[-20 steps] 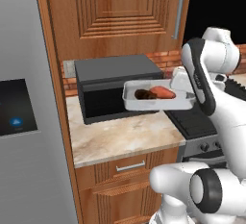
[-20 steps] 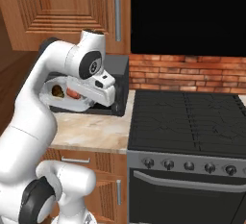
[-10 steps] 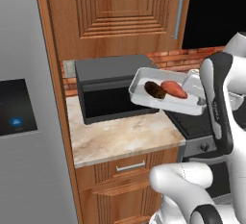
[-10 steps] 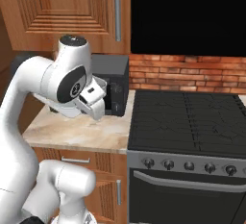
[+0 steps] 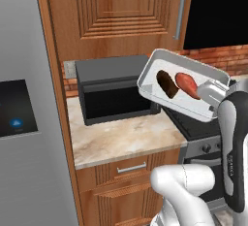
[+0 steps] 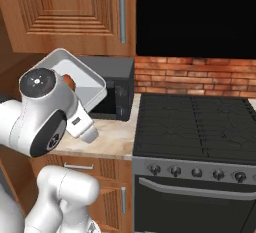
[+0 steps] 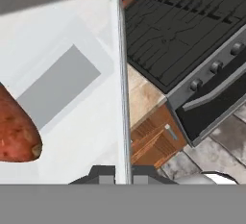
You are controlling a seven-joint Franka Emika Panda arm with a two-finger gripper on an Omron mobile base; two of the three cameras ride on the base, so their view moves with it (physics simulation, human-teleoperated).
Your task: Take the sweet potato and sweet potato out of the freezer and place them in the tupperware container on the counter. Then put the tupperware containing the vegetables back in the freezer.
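Carrying its load clear of the beige speckled stone tabletop (image 5: 127, 140), the white arm's 2-finger hand (image 7: 123, 174) grips the rim of the shallow pale translucent rectangular tupperware container (image 5: 154, 70), its dark tips pressed together on either side of the thin wall, as the hand view shows. Both tubers lie inside the tilted tray: the orange-red sweet potato (image 5: 187, 84) just beside the darker brown-red sweet potato (image 5: 167, 83), near the middle of the floor. An edge grip probably suits a tray this flat, leaving the contents untouched, though the slant could let the 2 roll toward the low side. The container hangs in front of the black microwave (image 5: 114, 89) and above the counter, left of the black stove top (image 6: 195, 122). With the vegetables already packed, the step in hand appears to be the return trip to the tall grey steel freezer (image 5: 26, 113) at the left. No legible brand, label or lettering appears; the dark panel on the grey door shows only a small blue glow.
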